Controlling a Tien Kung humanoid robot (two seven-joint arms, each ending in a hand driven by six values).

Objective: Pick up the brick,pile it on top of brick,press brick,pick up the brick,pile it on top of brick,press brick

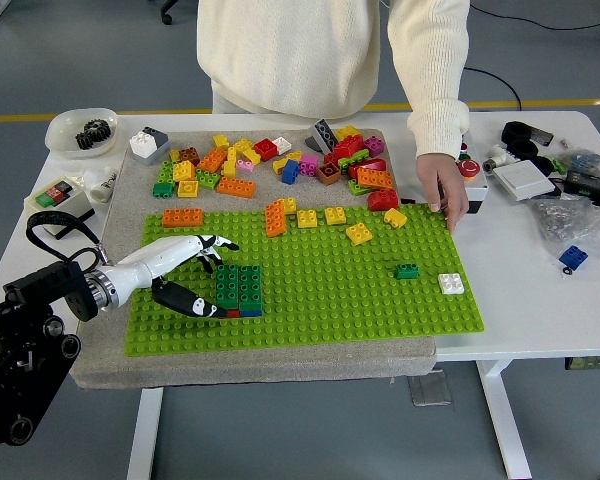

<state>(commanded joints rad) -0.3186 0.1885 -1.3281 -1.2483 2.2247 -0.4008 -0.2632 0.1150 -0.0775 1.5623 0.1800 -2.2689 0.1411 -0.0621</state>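
Note:
A stack of dark green bricks [239, 286], with a red and a blue brick at its base, stands on the left part of the green baseplate [330, 300]. My left hand [195, 272] is just left of the stack. Its white fingers [208, 243] are spread above and behind the stack, and the black thumb reaches the stack's lower left edge. It holds nothing. Loose bricks on the plate: an orange one [183, 216], an orange stack [275, 217], yellow ones [359, 233], a small green one [408, 271] and a white one [450, 284]. My right arm is out of view.
A pile of several mixed bricks [270, 160] lies behind the plate on the grey mat. A person stands at the far side, one hand [443, 192] resting at the plate's back right corner. A bowl with gears [81, 131], a button box [58, 196] and small parts [545, 175] lie around.

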